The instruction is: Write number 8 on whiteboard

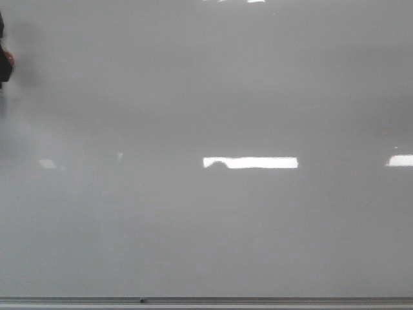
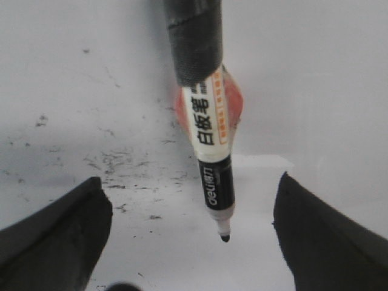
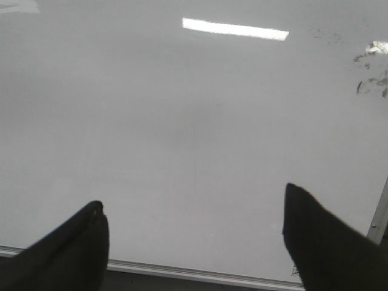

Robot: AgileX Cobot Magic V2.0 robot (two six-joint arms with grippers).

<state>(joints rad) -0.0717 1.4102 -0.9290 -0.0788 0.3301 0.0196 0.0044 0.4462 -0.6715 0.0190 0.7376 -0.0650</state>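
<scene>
Whiteboard, glossy grey-white, fills every view; grey bottom rail along its lower edge. Left hand: dark fingers spread wide, yet a marker projects between them, uncapped tip pointing at the board over old ink smudges; how it is held cannot be told. Right hand: fingers apart, holding nothing, facing bare board. Number 8: not visible anywhere; writing judged not yet begun.

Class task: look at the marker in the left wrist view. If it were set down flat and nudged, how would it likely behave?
The marker has a round, smooth barrel, so it would probably roll. It looks rigid, slim plastic, so likely light and stiff. Its glossy label suggests it could be slippery.
</scene>
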